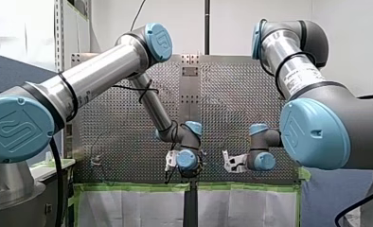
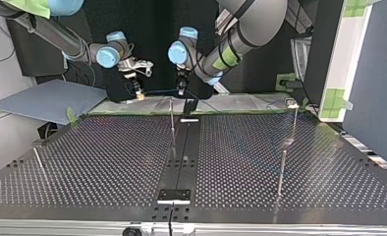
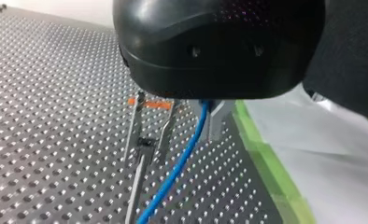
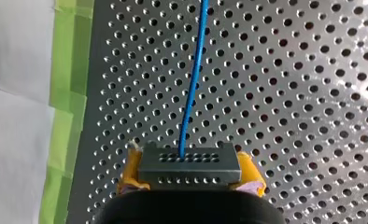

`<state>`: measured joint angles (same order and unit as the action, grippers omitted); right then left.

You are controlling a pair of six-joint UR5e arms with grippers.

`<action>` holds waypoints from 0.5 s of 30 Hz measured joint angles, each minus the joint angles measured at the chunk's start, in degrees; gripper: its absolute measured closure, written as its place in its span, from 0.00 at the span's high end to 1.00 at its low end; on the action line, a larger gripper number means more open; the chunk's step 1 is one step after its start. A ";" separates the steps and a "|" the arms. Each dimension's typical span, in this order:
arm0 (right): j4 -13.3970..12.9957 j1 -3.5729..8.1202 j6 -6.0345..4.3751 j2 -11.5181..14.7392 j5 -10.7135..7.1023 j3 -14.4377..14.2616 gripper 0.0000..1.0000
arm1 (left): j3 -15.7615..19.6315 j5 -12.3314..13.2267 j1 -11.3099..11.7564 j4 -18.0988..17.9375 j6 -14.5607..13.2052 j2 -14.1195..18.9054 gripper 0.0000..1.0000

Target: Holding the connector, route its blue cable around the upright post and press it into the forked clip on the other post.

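- Right wrist view first: your right gripper [image 4: 190, 176] is clamped on the connector [image 4: 190, 163], with a yellow pad [image 4: 131, 172] at either side. The blue cable [image 4: 194, 74] leaves the connector's front face and runs straight ahead over the perforated table [image 4: 313, 93]. Pull hard along that line and the connector may twist or slide out of the pads.
- In the left wrist view, your left gripper [image 3: 211, 122] has its metal fingers closed about the cable. I cannot judge how tightly, so expect the cable either to slip through or to snag when you draw it along.
- From those fingers the cable slopes down just beside the forked clip [image 3: 147, 140], not between its prongs. Press from this line and it would likely land on a prong or slide off the side. It would not seat.
- The clip sits on a thin post [image 3: 136, 186]. A sideways load from a taut cable could bend or rock that post.
- In the top view the cable spans the short gap between the grippers, near a slim post [image 2: 172, 120]. It shows no wrap around any post. Go for the clip now and you skip the routing step.
- The two grippers hang near each other, so a wide sweep risks one wrist striking the other.
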<state>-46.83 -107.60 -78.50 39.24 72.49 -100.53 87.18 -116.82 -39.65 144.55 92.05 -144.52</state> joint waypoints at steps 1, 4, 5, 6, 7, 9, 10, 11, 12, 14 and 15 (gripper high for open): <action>0.00 0.14 -0.11 -0.01 -0.02 0.14 0.00 | -0.18 -0.31 0.03 -0.01 0.17 0.00 0.00; 0.06 0.46 -0.27 -0.02 -0.05 0.45 0.00 | -0.78 -0.81 0.29 -0.03 0.85 -0.01 0.00; 0.08 0.53 -0.32 -0.02 -0.06 0.56 0.00 | -1.00 -0.85 0.43 -0.04 1.02 -0.02 0.00; 0.08 0.60 -0.36 -0.02 -0.07 0.64 0.00 | -1.17 -0.84 0.53 -0.04 1.14 -0.02 0.00; 0.09 0.68 -0.42 -0.03 -0.09 0.76 0.00 | -1.34 -0.79 0.65 -0.04 1.29 -0.01 0.00; 0.10 0.78 -0.53 -0.04 -0.12 0.94 0.00 | -1.72 -0.47 0.90 -0.03 1.63 -0.04 0.00; 0.10 0.85 -0.63 -0.05 -0.13 1.06 0.00 | -1.87 -0.29 1.00 -0.03 1.79 -0.05 0.00; 0.09 0.90 -0.71 -0.06 -0.14 1.15 0.00 | -2.05 -0.02 1.16 -0.03 1.99 -0.05 0.00; 0.07 0.96 -0.78 -0.06 -0.14 1.23 0.00 | -2.19 0.20 1.27 -0.02 2.12 -0.04 0.00; 0.06 1.05 -0.89 -0.07 -0.15 1.41 0.00 | -2.52 0.70 1.51 0.04 2.35 -0.06 0.00; 0.06 1.07 -0.92 -0.07 -0.15 1.47 0.00 | -2.65 0.87 1.61 0.08 2.43 -0.07 0.00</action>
<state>-46.77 -106.53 -79.41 39.17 72.35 -99.06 84.53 -115.96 -38.04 144.62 94.48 -144.59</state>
